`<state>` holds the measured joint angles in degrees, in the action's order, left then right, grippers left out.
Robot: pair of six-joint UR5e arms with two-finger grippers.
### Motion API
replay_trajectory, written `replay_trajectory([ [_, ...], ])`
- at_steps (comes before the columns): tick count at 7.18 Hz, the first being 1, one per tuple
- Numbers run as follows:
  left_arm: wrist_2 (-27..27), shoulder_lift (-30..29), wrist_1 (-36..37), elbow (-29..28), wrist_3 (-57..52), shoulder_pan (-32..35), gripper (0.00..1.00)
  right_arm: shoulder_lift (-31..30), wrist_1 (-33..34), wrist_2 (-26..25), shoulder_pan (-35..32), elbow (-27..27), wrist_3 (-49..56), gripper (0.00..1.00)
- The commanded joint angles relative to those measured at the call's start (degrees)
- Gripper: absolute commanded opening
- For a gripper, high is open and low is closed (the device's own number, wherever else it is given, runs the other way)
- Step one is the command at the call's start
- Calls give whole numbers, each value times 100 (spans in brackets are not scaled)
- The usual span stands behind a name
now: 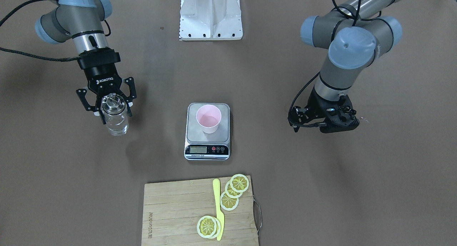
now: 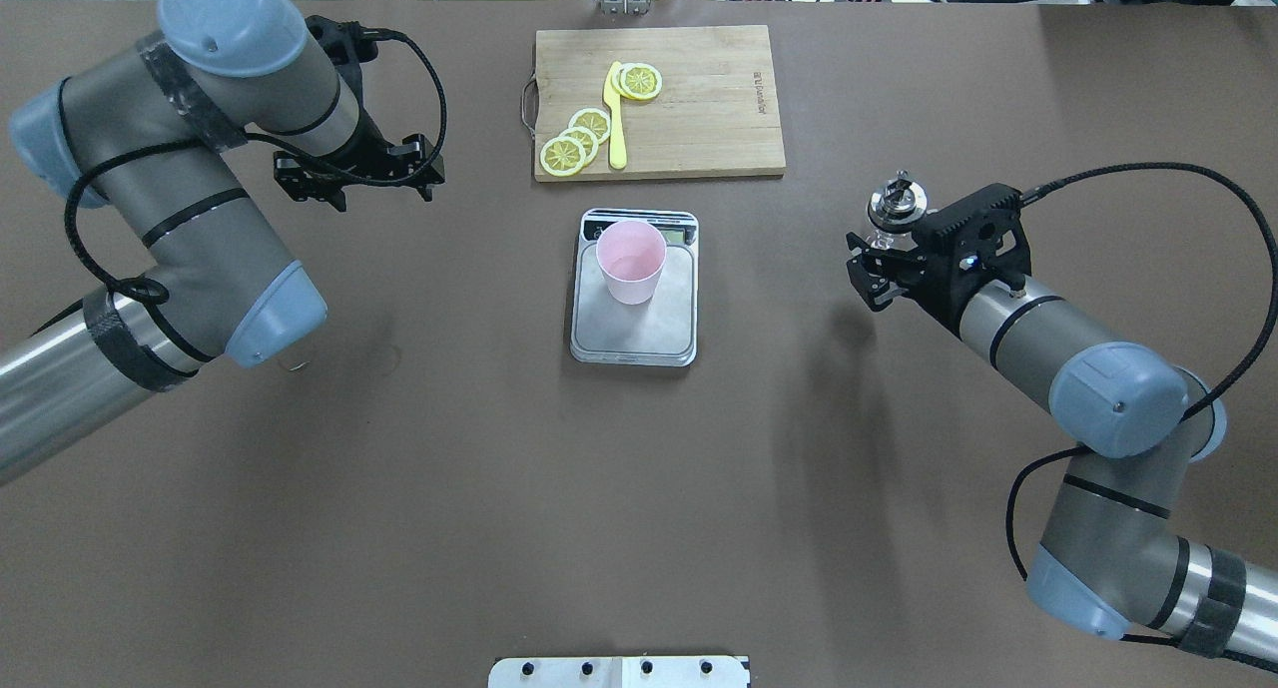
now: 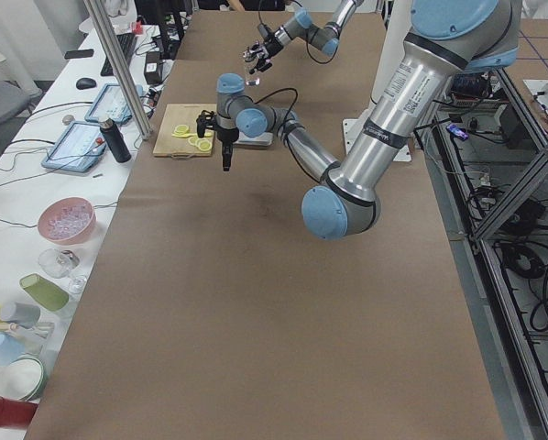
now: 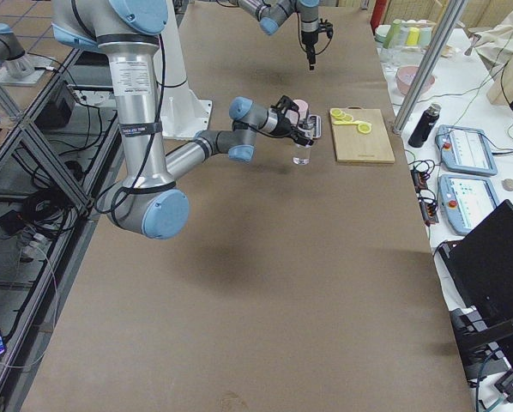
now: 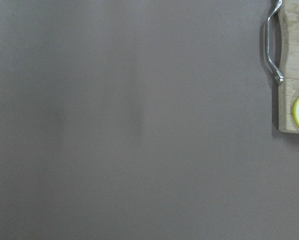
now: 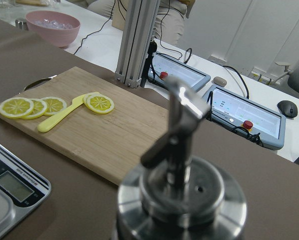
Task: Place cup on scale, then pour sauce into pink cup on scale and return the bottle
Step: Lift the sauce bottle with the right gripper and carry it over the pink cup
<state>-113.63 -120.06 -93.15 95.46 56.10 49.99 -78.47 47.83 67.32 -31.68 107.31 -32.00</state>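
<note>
- Currently the right gripper (image 1: 112,112) is clamped around the bottle (image 1: 116,123), which is upright with clear sauce (image 1: 117,127) inside, well apart from the scale (image 1: 224,131).
- The cup (image 1: 208,118) stands upright on the scale's platform.
- The left gripper (image 3: 226,158) hangs near the cutting board (image 1: 178,210); I cannot tell whether its fingers are parted.

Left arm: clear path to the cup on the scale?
Probably yes. The left hand hovers beside the scale, with only bare table between it and the cup. The right hand holds the bottle on the opposite side.
</note>
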Motion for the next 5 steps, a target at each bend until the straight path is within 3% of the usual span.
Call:
replay_trajectory([
  [1, -18, 359, 7, 34, -1237, 683, 99, 611, 1284, -314, -32, 88, 639, 0],
  [3, -10, 798, -19, 52, -2608, 1002, 99, 928, 2323, -1322, 431, 71, 1422, 0],
  [5, -19, 870, -28, 34, -2648, 1118, 99, 1192, 3130, -2157, 933, -17, 1591, 0],
])
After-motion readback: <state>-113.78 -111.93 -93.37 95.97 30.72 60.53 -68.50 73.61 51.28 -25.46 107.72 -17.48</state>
